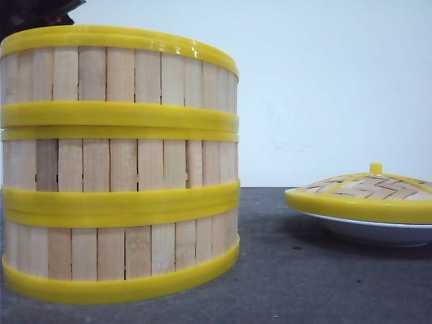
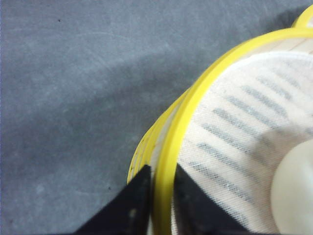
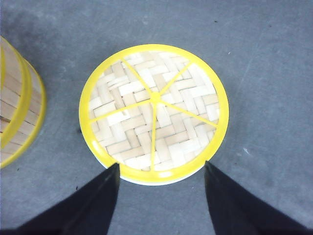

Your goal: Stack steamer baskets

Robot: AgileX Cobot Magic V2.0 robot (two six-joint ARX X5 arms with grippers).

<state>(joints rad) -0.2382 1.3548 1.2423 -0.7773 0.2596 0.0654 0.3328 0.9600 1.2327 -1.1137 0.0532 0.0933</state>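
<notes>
Yellow-rimmed steamer baskets (image 1: 120,165) are stacked three high on the left of the grey table (image 1: 304,270), the top rim being pinched by the left gripper (image 2: 161,188), while the right gripper (image 3: 161,169) is held spread above the woven lid (image 3: 154,112) resting on a white plate (image 1: 378,233).

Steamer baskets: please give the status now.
Three steamer baskets stacked. Left pincer astride top basket's rim. Right pincer open above woven lid. Nothing in the way.

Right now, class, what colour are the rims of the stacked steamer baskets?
Yellow, on the steamer baskets; clearest in the front view.
</notes>
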